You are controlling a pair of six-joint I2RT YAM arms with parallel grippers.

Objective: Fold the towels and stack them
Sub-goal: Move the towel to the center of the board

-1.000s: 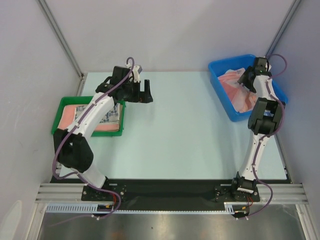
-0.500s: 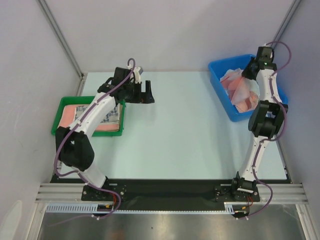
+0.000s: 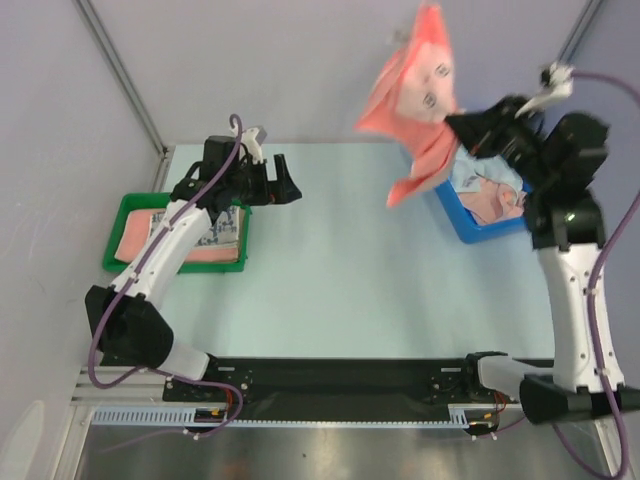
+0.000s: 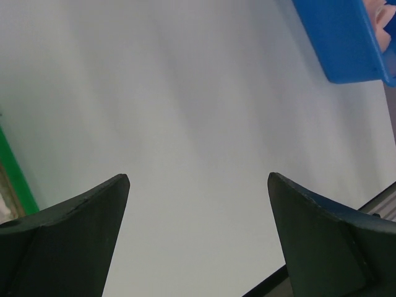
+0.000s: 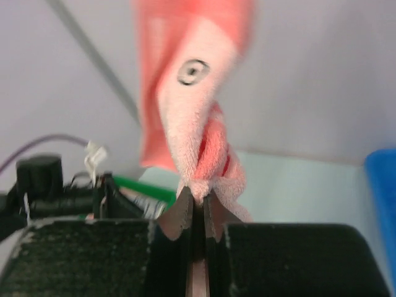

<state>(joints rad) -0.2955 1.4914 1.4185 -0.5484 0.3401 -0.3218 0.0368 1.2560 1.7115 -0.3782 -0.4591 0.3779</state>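
Blue bin [image 3: 478,232], far right of table [image 3: 350,270], holding pink towels [image 3: 490,200]; above its left rim a salmon towel [image 3: 420,90] hangs pinched in the right gripper [image 3: 462,125]; well left of it, green tray [image 3: 115,262] with stacked towels [image 3: 215,232], left gripper [image 3: 285,180] gaping, open tabletop between.

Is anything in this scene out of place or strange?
The salmon-pink terry towel hangs crumpled and blurred in mid-air beside the blue plastic bin, pinched in the shut right claw.
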